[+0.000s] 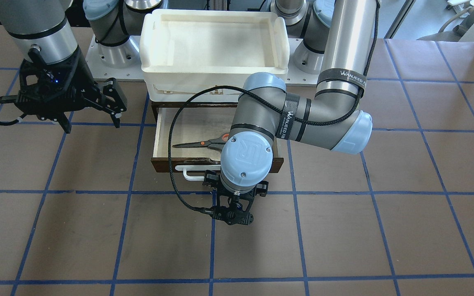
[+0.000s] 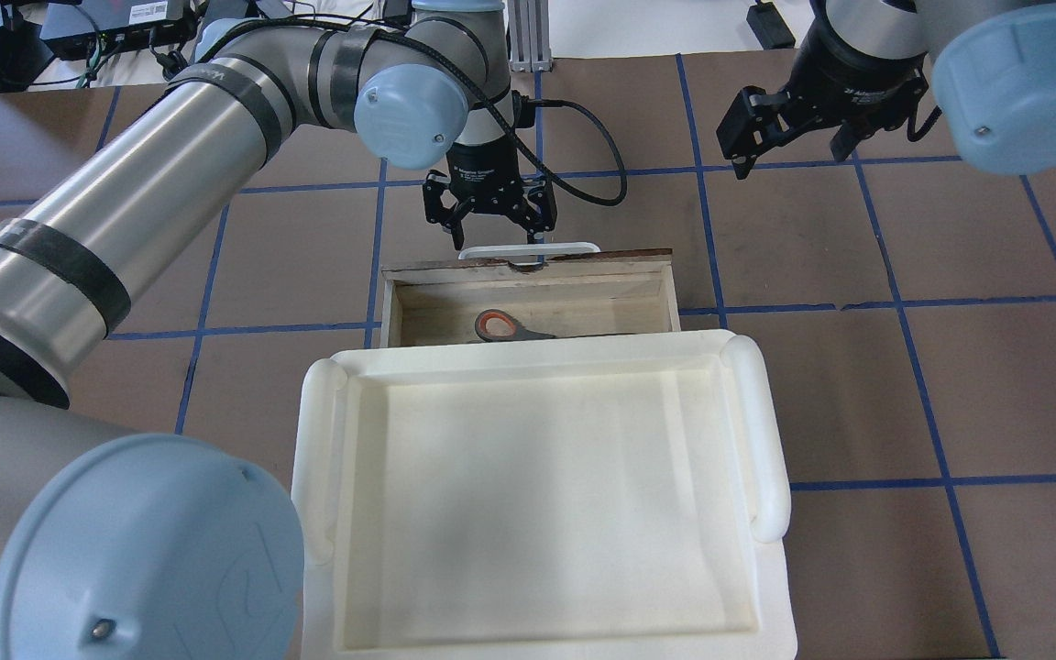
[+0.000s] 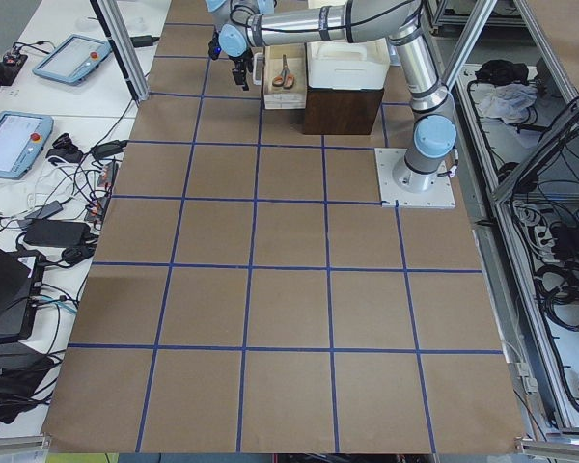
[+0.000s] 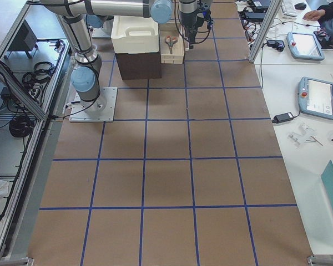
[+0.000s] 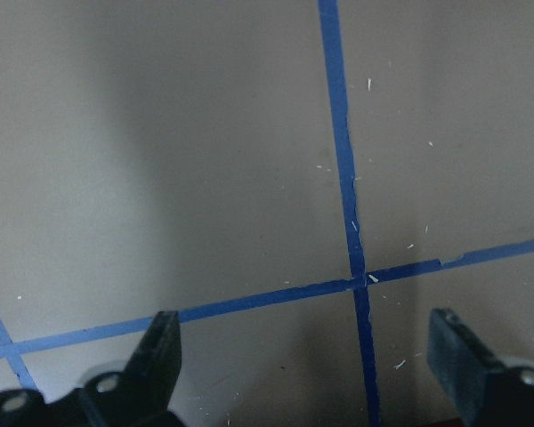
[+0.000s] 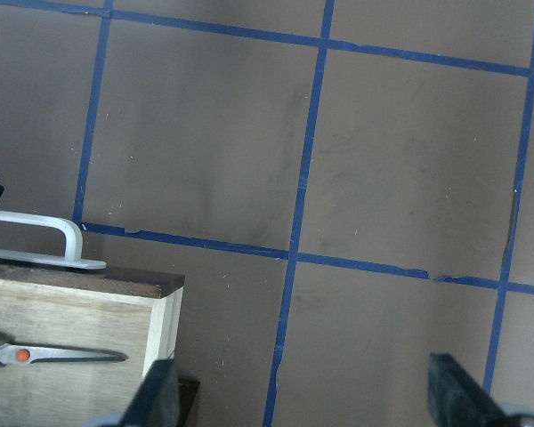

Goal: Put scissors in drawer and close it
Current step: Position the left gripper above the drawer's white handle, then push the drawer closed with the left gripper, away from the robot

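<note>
Brown tabletop [image 1: 344, 230] gridded with blue tape, and a dark drawer [image 1: 167, 164] with a pale inside.

The drawer's front and rim are dark brown, its interior bare pale wood with darker streaks, and the bar handle [image 1: 186, 173] on its front is white. Inside the drawer, the scissors [image 1: 198, 144] have grey handles lined orange-red, an orange pivot dot and dark blades. The tray [image 2: 766, 431] above the drawer's back end is creamy white all over. Both arms are silver-grey with pale blue joint caps and black bands. The left end effector [image 2: 499, 236], by the drawer's handle, and the right end effector [image 1: 91, 121], off to the drawer's side, are black.
</note>
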Motion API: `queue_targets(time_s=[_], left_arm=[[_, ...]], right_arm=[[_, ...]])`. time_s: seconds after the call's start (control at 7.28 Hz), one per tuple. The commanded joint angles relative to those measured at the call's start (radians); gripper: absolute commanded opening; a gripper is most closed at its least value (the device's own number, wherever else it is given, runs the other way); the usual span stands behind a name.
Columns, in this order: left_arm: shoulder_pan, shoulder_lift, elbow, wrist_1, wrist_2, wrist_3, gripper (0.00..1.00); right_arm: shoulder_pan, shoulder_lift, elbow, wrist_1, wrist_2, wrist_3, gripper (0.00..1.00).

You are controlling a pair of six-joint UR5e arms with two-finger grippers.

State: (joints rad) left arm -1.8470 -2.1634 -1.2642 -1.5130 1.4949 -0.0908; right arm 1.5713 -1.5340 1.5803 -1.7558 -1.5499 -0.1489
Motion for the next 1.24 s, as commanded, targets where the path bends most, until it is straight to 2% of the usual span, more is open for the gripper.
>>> queue_targets(time_s=[0.0,0.69,1.1], left_arm=[[0.0,0.01,-0.004,-0.012,0.001,-0.001,1.0],[0.0,0.045,-0.021,-0.079,0.001,-0.001,1.0],[0.0,0.094,-0.093,-0.081,0.001,-0.001,1.0]], right_arm=[[-0.004,0.0,0.0,-0.001,-0.006,0.0,1.0],[-0.008,0.0,0.0,-0.002,-0.006,0.006,1.0],[-0.007,0.0,0.0,-0.004,-0.006,0.011,1.0]])
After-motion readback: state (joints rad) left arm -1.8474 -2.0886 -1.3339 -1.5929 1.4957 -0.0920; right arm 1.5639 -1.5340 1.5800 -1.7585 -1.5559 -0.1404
